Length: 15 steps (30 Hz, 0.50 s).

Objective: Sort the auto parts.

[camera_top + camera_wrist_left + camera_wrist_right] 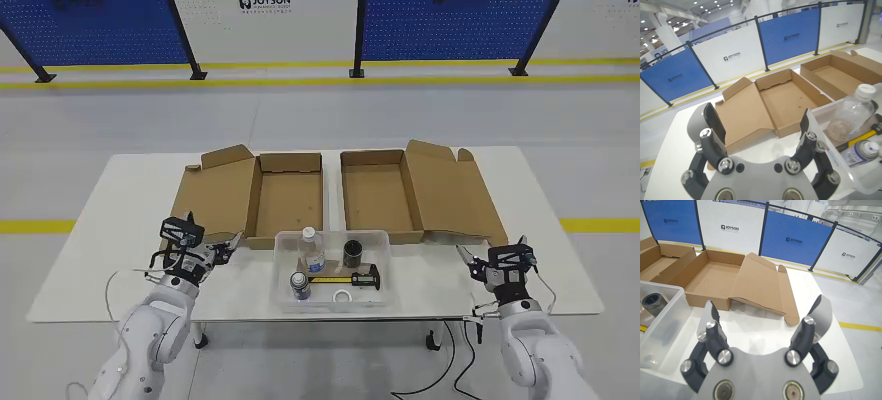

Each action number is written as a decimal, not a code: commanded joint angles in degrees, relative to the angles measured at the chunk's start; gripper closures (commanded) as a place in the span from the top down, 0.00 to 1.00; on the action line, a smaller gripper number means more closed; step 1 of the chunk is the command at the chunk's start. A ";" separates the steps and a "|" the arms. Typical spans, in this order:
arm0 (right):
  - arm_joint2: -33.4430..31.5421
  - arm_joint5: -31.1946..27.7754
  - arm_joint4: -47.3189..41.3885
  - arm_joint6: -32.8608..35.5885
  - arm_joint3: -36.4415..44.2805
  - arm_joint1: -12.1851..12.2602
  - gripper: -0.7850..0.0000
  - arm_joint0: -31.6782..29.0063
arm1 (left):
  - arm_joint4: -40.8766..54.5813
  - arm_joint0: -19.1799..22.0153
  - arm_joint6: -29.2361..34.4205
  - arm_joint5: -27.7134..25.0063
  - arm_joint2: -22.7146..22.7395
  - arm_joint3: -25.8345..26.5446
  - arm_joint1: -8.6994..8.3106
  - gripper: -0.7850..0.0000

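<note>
Facing you at the near edge of the table point(100, 260) is a clear bin point(332, 233), placed between the two arms, with a left box point(290, 200) and a right box point(378, 195) of cardboard lying open just behind it. Every part sits in the bin, so you may judge the sorting not yet begun. A spray can point(300, 285) occupies the near-left corner; a clear bottle point(313, 250) lies or leans behind it, cap toward the far wall — which of the two you cannot tell. A black cylinder point(353, 252) stands in the far-right part, open end up. A hammer point(350, 280) rests across the middle, its long axis running left to right across the bin.

Your left gripper point(757, 111) hangs over the table just beside the bin's left wall, jaws spread wide with nothing between them. Your right gripper point(763, 302) is equally wide and equally unladen, but stands farther from the bin's right wall. Note the governing relation: the spray can and bottle lie to the right of the left gripper, beyond the wall, and that arm is the nearer one — a first pick there would probably call for rising over the rim before descending. The cylinder lies closer to the right arm's side. For the hammer, the jaws would have to close across the handle, near to far.
</note>
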<state>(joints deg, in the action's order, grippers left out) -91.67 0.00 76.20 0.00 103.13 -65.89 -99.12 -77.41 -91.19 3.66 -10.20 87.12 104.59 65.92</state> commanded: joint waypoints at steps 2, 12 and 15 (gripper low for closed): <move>0.00 0.00 0.00 0.00 0.00 0.00 1.00 0.00 | 1.39 2.29 2.60 -3.92 -3.01 1.17 0.16 1.00; 0.00 0.00 0.00 0.00 0.00 0.00 1.00 0.00 | 1.21 10.11 7.10 -5.75 -14.63 -2.28 1.53 1.00; 0.00 0.00 0.00 0.00 0.00 0.00 1.00 0.00 | 0.35 12.63 7.70 -4.56 -17.67 -5.37 2.10 1.00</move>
<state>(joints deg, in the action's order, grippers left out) -91.67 0.00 76.20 0.00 103.13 -65.89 -99.12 -76.78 -79.35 11.26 -15.07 70.53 100.36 67.84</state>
